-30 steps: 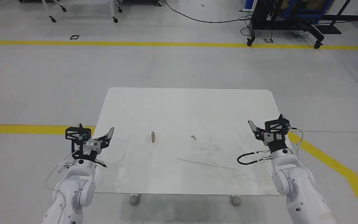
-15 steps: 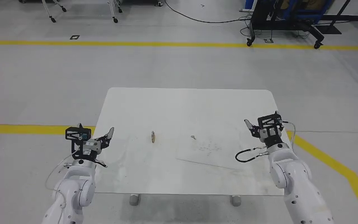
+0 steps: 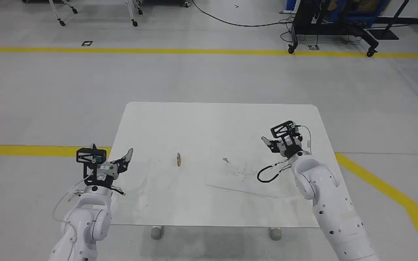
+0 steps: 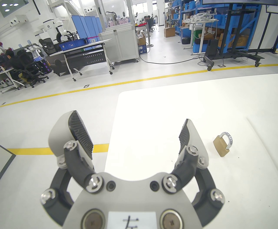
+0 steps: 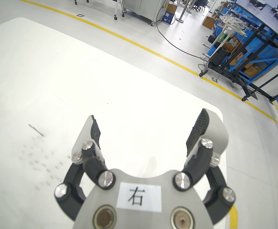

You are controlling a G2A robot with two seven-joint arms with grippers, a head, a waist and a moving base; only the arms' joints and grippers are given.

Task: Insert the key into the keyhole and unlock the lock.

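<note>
R end effector point(image 5: 148, 123) spread, key point(image 5: 36, 130) well apart

White table point(image 3: 215, 124): brass lock point(image 3: 178, 159), small key point(image 3: 226, 160) lying apart.

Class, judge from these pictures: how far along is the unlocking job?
Done: nothing; the padlock sits on the table, the key lying apart from it. In hand: nothing; left claw and right claw are both open and empty. Left: grasp the key, insert it, turn it.

Workshop hall: yellow floor lines point(image 3: 196, 50), shelving point(image 4: 184, 13)
</note>
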